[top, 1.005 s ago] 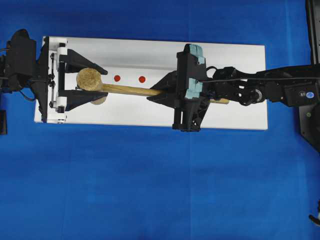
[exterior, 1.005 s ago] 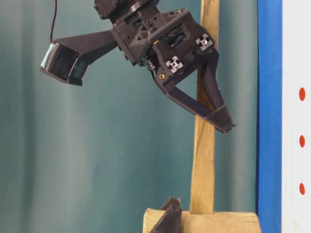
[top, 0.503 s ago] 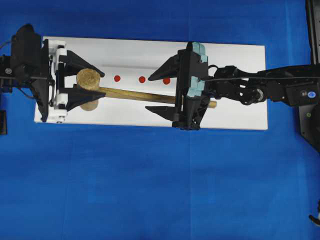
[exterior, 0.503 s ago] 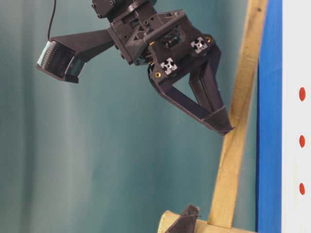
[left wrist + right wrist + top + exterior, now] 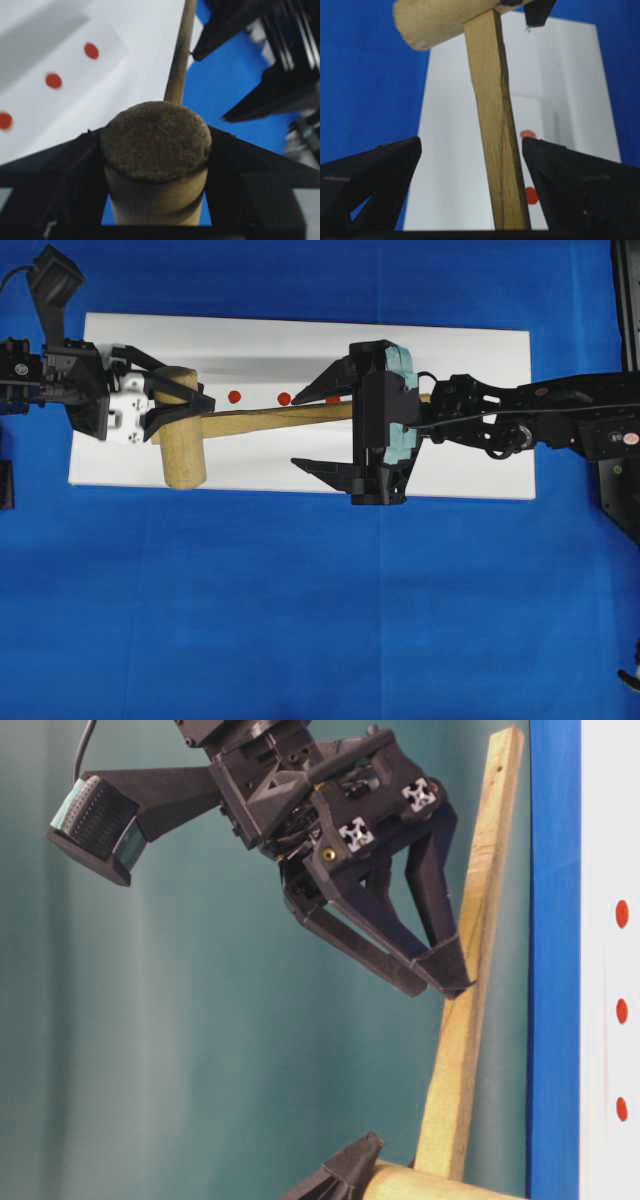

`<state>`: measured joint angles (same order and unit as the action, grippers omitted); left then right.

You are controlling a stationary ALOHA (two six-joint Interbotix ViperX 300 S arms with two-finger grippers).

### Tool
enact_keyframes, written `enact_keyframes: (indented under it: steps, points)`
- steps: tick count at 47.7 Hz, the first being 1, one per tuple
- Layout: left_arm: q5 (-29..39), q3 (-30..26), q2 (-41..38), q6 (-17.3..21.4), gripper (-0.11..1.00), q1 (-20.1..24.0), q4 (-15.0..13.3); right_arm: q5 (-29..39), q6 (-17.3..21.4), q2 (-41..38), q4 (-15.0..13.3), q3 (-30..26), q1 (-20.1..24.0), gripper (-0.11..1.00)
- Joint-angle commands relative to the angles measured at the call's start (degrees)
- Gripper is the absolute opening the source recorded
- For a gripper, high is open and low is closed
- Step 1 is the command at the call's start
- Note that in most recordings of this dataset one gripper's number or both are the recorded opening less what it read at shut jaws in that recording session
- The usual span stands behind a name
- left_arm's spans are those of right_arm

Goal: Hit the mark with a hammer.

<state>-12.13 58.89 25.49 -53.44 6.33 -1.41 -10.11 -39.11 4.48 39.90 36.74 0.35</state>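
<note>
Two black arms, angular plastic housings. Right gripper (image 5: 325,430): long triangular black fingers, silver cross-shaped screw mounts behind the jaws, teal-faced camera block, black cable. Left gripper (image 5: 178,407): black fingers on white carriage.

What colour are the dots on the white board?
Solid red dots; the left wrist view shows them best.

Pale wooden hammer (image 5: 185,440) between black jaws; red dots (image 5: 234,396) on white board (image 5: 460,360), blue cloth (image 5: 300,600) beneath.
</note>
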Motion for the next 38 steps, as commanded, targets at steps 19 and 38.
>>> enact_keyframes:
  steps: [19, 38]
  points:
    - [-0.1, -1.8, 1.0, -9.7, 0.45, -4.0, 0.2, -2.2, -4.3, -1.5, -0.4, -0.6, 0.1, 0.89]
    - [-0.1, -2.1, 1.0, -9.9, 0.45, -4.4, 0.3, -2.1, -4.8, -4.1, -0.5, -0.4, 0.1, 0.6]
